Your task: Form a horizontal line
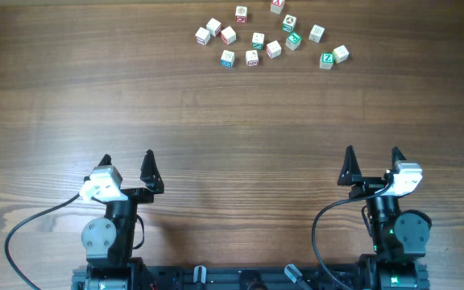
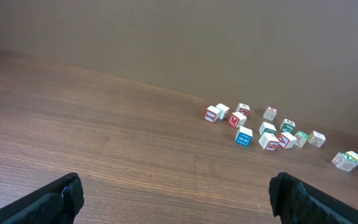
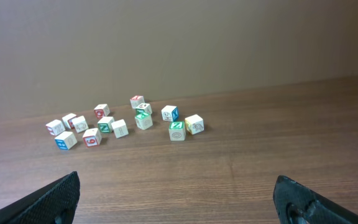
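Cubes (image 1: 258, 40) are lying scattered, not yet lined up, well ahead of both grippers in the overhead view. The left gripper (image 1: 127, 157) and right gripper (image 1: 372, 151) are standing wide, holding nothing. From the left wrist, the cubes (image 2: 268, 140) are sitting ahead and right of its spread fingers (image 2: 67, 196). From the right wrist, the cubes (image 3: 120, 128) are sitting ahead and left of its spread fingers (image 3: 61, 196).

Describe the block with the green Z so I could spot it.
On the wooden table's far side lies a scatter of small blocks. Two sit together at its right end. The left block has a green Z on top; its partner looks pale.
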Motion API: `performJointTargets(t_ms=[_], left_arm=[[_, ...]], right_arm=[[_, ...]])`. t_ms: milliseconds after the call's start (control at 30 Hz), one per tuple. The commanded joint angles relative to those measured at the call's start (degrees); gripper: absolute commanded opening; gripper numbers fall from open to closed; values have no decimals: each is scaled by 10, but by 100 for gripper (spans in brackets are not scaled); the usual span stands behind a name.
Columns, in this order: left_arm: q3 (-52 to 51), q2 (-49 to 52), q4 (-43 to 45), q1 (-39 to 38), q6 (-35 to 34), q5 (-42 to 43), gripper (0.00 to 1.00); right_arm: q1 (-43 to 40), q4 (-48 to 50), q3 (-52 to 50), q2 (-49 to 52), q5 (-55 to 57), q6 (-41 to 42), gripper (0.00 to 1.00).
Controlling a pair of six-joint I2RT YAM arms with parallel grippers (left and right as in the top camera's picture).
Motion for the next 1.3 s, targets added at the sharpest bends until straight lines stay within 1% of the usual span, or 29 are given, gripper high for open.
performJointTargets(t_ms=[0, 33, 167, 233, 300, 400, 500, 733, 1100, 1267], left_arm=[[0, 0, -3, 4, -7, 16, 100], [0, 0, -3, 4, -7, 17, 100], [4, 0, -5, 4, -7, 90, 100], [15, 0, -25, 4, -9, 128, 100], [30, 2, -59, 4, -26, 132, 100], [59, 18, -110, 4, -27, 140, 100], [96, 47, -138, 4, -27, 140, 100], [210, 184, -141, 4, -26, 144, 100], [347, 394, -142, 4, -26, 170, 100], [409, 457, -177, 4, -23, 170, 100]], right_arm=[[-2, 2, 0, 3, -9, 10, 100], [-2, 2, 0, 3, -9, 11, 100], [-2, 2, 0, 3, -9, 11, 100], [-2, 2, 0, 3, -9, 11, 99], [-2, 2, 0, 3, -9, 11, 100], [-2, 2, 0, 3, -9, 11, 100], [-2, 2, 0, 3, -9, 11, 100], [-2, 2, 0, 3, -9, 11, 100], [-2, 2, 0, 3, -9, 11, 100], [-2, 2, 0, 3, -9, 11, 100]])
